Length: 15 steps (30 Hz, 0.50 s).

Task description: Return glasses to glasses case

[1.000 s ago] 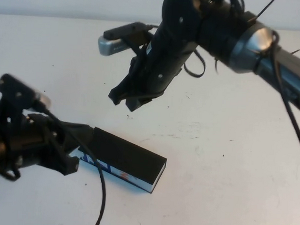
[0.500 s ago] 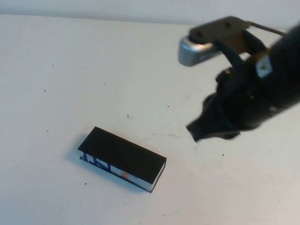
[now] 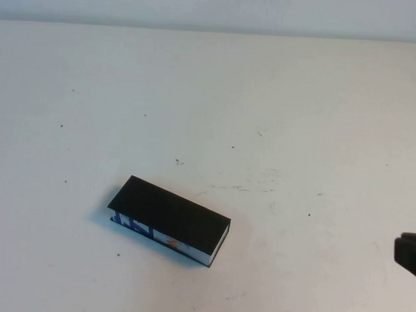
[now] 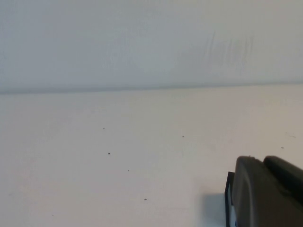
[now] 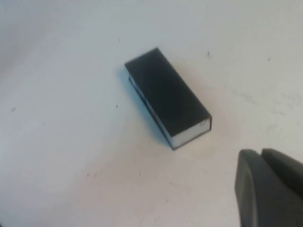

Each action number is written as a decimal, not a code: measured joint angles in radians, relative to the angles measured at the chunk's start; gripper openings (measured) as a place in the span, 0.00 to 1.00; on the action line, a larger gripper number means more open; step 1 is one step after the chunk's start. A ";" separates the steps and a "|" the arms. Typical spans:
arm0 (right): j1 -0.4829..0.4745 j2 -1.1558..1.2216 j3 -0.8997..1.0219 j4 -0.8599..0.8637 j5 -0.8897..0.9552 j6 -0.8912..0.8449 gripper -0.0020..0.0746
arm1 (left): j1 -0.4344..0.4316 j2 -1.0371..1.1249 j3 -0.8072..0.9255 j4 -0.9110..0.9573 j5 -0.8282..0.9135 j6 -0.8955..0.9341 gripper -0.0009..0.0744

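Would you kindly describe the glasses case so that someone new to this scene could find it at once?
On the white table, look at the near left part: the glasses case lies shut and alone, set at a slant. It is a black-topped box with a white side band bearing blue and orange marks. The right hand shows only at the right edge; the left hand only in its wrist view.

No text, brand or number can be read. The only markings are blue and orange shapes on the white side band of the glasses case (image 3: 169, 220), on its face toward 6 o'clock in the high view, too small to make out as letters.
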 joint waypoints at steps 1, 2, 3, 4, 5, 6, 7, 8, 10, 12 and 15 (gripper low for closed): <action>0.000 -0.050 0.044 0.000 -0.047 0.000 0.01 | 0.000 0.000 0.004 0.000 -0.001 0.000 0.01; 0.000 -0.096 0.077 0.000 -0.079 0.000 0.01 | 0.000 0.000 0.004 0.000 -0.001 0.000 0.01; 0.000 -0.137 0.115 0.000 -0.117 0.000 0.01 | 0.000 0.000 0.006 0.000 -0.001 0.000 0.01; 0.000 -0.173 0.150 0.002 -0.149 0.000 0.01 | 0.000 0.000 0.006 0.000 -0.001 0.000 0.01; 0.000 -0.199 0.181 0.007 -0.172 0.000 0.01 | 0.000 0.000 0.006 0.000 -0.001 0.000 0.01; 0.000 -0.227 0.208 0.016 -0.196 0.000 0.01 | 0.000 0.000 0.006 0.000 -0.001 0.000 0.01; 0.000 -0.249 0.230 0.025 -0.211 0.000 0.01 | 0.000 0.000 0.006 0.000 -0.001 0.000 0.01; 0.000 -0.264 0.245 0.034 -0.219 0.000 0.01 | 0.000 0.000 0.006 0.000 -0.001 0.000 0.01; 0.000 -0.290 0.268 0.043 -0.219 0.000 0.01 | 0.000 0.000 0.006 0.000 -0.002 0.000 0.01; 0.000 -0.299 0.277 0.043 -0.204 0.000 0.01 | 0.000 0.000 0.006 0.000 -0.002 0.000 0.01; 0.000 -0.300 0.279 0.045 -0.172 0.000 0.01 | 0.000 0.000 0.006 0.000 -0.002 0.000 0.01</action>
